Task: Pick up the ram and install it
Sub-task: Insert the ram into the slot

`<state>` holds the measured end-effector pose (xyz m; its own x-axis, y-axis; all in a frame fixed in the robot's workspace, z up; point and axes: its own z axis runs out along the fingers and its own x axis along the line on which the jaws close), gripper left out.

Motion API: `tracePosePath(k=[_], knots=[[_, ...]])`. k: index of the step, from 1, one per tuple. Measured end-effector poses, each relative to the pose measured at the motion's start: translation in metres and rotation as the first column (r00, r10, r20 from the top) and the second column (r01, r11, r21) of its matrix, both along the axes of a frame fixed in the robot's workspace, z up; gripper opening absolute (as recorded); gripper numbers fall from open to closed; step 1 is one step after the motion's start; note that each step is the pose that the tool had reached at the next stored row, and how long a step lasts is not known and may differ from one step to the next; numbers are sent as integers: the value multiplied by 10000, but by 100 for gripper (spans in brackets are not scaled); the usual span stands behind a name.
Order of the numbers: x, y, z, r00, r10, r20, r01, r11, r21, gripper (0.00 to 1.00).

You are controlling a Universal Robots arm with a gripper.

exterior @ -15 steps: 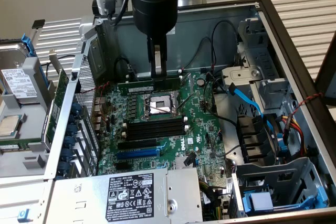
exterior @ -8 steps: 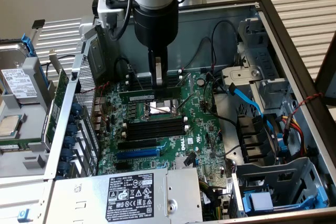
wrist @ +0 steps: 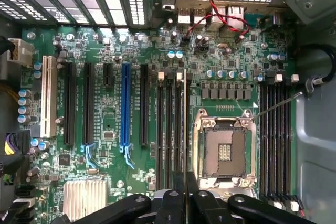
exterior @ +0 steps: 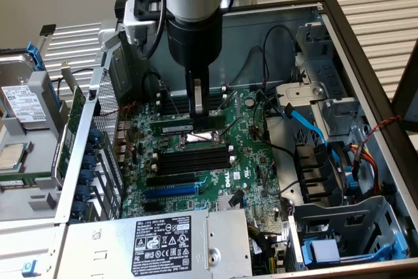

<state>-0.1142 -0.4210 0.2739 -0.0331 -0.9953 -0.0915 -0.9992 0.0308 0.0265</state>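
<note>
One black two-fingered gripper [wrist: 181, 195], fingers closed on the long narrow green ram stick [wrist: 185, 124], holds it edge-on and upright over the black memory slots [wrist: 170, 129] beside the square metal processor socket [wrist: 224, 148] on the green motherboard [exterior: 255, 161].

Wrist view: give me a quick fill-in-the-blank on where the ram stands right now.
The end effector grips the ram edge-on at the ___ memory slots.
Beside them, the CPU socket holds ___ processor.
One expansion slot among the black ones is ___.
Missing words: black; no; blue.
</note>
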Motion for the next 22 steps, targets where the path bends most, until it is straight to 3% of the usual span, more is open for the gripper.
tracePosePath(k=[2,5,7,13,22], knots=[[0,0,-21,10000,-5,3,5,10000,-40,13],[0,0,-45,10000,-9,8,9,9999,-156,13],[0,0,-55,10000,-9,7,9,9996,-282,13],[3,-6,-63,10000,-9,1,9,9996,-284,13],[4,-30,-166,10000,-16,0,16,9996,-286,13]])
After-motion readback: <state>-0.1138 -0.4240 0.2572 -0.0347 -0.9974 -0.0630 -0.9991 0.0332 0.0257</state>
